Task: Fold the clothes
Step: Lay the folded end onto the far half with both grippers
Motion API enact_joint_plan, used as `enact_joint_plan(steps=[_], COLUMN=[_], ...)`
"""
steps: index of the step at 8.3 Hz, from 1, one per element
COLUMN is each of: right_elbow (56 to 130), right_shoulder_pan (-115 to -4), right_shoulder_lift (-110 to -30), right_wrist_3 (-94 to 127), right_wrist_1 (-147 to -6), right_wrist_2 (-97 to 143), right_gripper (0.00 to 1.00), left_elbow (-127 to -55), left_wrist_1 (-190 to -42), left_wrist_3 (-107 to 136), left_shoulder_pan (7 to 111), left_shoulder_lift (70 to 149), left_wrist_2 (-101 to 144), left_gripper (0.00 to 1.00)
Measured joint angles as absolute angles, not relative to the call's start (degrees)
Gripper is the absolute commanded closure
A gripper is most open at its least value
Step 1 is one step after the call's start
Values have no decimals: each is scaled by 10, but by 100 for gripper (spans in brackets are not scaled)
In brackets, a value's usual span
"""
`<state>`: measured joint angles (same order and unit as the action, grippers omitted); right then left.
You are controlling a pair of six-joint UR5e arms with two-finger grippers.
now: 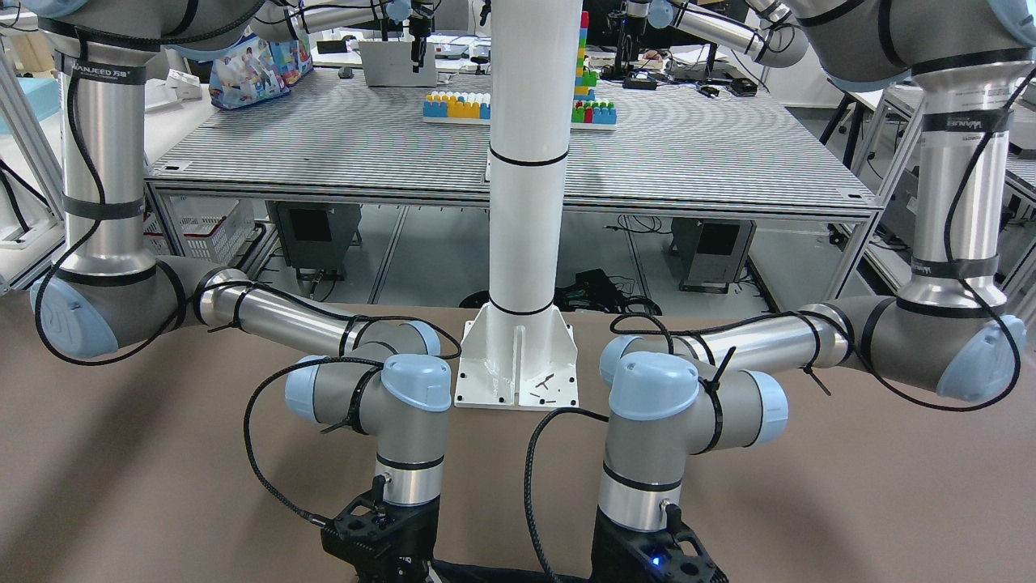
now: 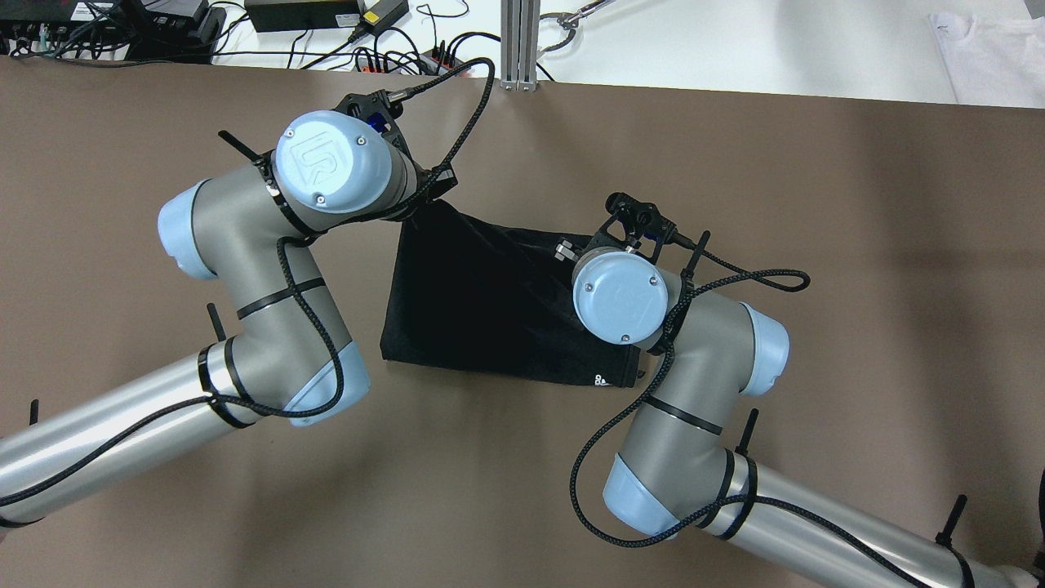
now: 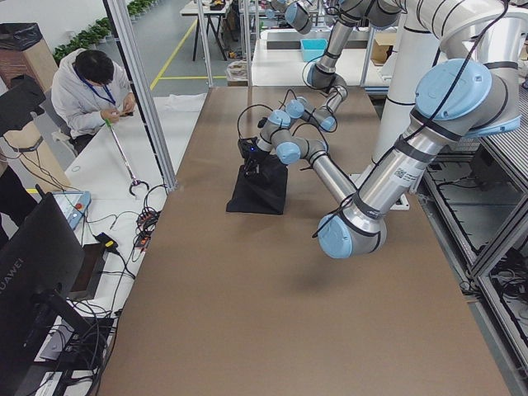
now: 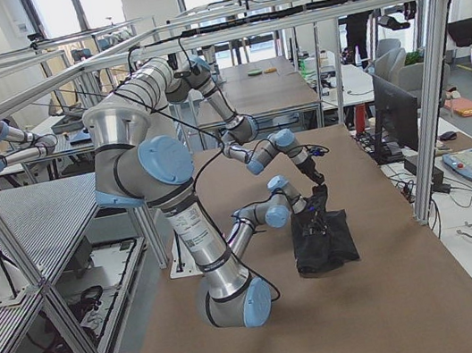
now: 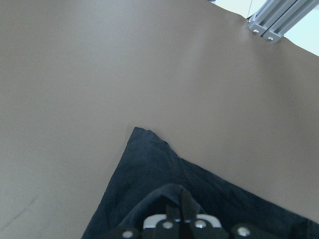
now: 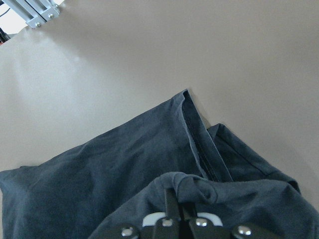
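A black garment (image 2: 482, 302) is held up by both my grippers over the middle of the brown table (image 2: 857, 269). My left gripper (image 5: 180, 201) is shut on a pinched fold of the garment (image 5: 149, 174) at its far left corner. My right gripper (image 6: 174, 191) is shut on a bunched fold of the garment (image 6: 124, 164) at its far right side. In the overhead view both grippers are hidden under the wrists. The garment also shows in the exterior left view (image 3: 257, 194) and the exterior right view (image 4: 324, 243).
A white pole base (image 1: 518, 372) stands at the table's robot side. Aluminium frame posts (image 2: 520, 41) and cables lie beyond the far edge. An operator (image 3: 91, 87) sits past the far side. A white cloth (image 2: 992, 57) lies off the table at the far right.
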<state>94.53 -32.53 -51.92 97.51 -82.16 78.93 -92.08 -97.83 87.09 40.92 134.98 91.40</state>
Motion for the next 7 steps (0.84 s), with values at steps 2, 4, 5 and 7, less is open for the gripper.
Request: enact_joint_plan(steps=[2,4,5,7], right_elbow=[885,806,788,780], right_shoulder_pan=[-334,-340,-343,-355], right_shoulder_lift=[-509,-470,-453,-427], right_wrist_3=[967,960,957,944], right_wrist_1=[-778,-746,-742,-742], right_wrist_2=[789,789,790,826], right_gripper=[28,7,7,7], left_elbow=[-820,-735,-719,-731], left_wrist_1=[-1024,-1098,-1119,-1132], left_wrist_3=[837,785,772,762], left_shoulder_pan=[420,423,424,434], left_shoulder_lift=[1381,1395,1397,1397], left_wrist_2=[913,912,913,932], left_gripper=[70,0,0,0])
